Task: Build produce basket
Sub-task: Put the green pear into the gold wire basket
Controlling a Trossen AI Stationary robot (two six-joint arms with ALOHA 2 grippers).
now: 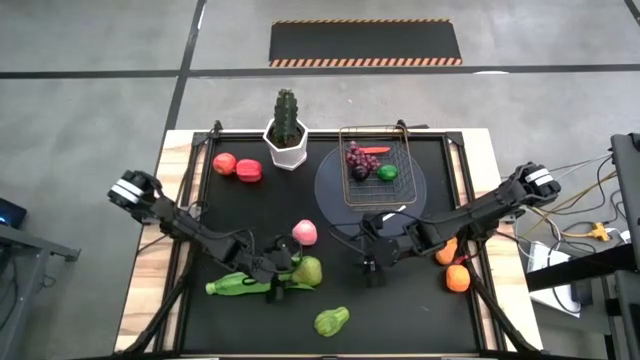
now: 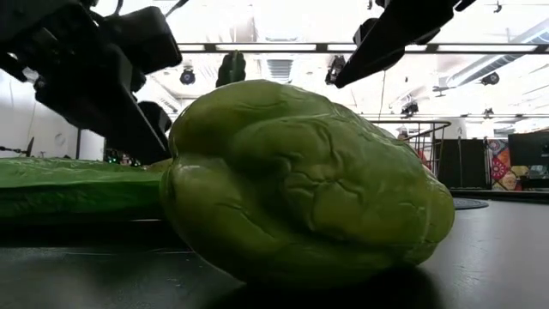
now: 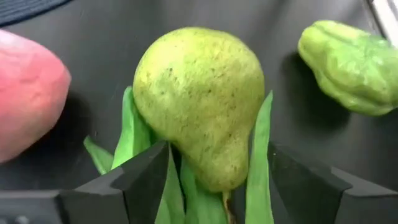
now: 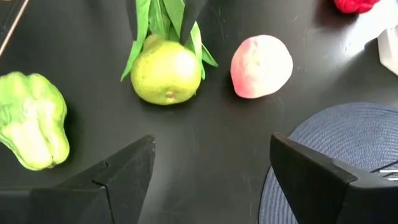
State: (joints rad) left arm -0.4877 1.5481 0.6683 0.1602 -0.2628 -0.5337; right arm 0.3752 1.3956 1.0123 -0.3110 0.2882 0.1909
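Note:
The wire basket (image 1: 376, 165) stands on a round grey plate (image 1: 335, 190) and holds purple grapes (image 1: 357, 160), a carrot (image 1: 376, 150) and a lime (image 1: 387, 172). A green pear (image 1: 308, 270) lies on the green husk leaves of an ear of corn, with its narrow end (image 3: 217, 174) between the open fingers of my left gripper (image 1: 284, 272) (image 3: 221, 186). The pink peach (image 1: 305, 233) (image 4: 261, 65) lies just beyond the pear. My right gripper (image 1: 372, 258) (image 4: 211, 186) is open by the plate's near edge and points toward the pear (image 4: 165, 76). My left gripper comes steeply down from the table's left, one finger (image 3: 146, 180) on each side of the pear's narrow end. The husk leaves (image 3: 258, 155) run between the fingers and the pear. Whether the fingers touch the leaves or the pear, I cannot tell.
A bumpy green vegetable (image 1: 332, 321) (image 2: 300, 180) (image 4: 34, 121) lies near the table's near edge. Two oranges (image 1: 452, 265) lie on the right. A round red fruit, a red bell pepper and a white cactus pot (image 1: 287, 140) sit at the far left. Wooden strips edge the black mat.

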